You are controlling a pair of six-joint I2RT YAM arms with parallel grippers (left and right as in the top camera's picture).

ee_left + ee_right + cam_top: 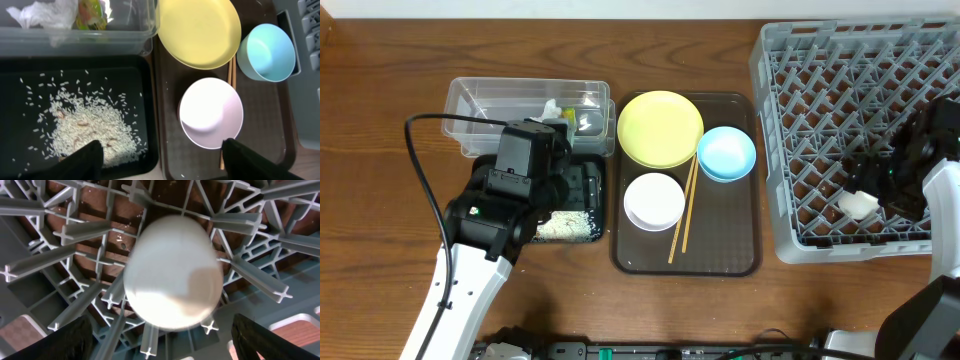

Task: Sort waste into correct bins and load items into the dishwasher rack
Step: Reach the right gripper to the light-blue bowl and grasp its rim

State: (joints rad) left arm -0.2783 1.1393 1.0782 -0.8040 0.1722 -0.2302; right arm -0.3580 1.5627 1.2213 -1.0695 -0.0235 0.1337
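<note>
The pale cup (pixel 859 205) lies upside down among the pegs of the grey dishwasher rack (pixel 790 150); in the right wrist view the cup (pixel 172 272) sits free between the fingers. My right gripper (pixel 160 337) is open just above it. My left gripper (pixel 160 160) is open and empty over the edge between the black tray (pixel 15 100) and the brown tray. Rice (pixel 90 127) lies in the black tray. The tissue (pixel 42 14) and wrapper (pixel 91 12) lie in the clear tub (pixel 480 100). The yellow plate (pixel 660 128), blue bowl (pixel 726 153), white bowl (pixel 654 200) and chopsticks (pixel 685 215) rest on the brown tray.
The brown serving tray (pixel 735 245) sits between the bins and the rack. A black cable (pixel 425 190) loops left of the left arm. The rack fills the right side of the table.
</note>
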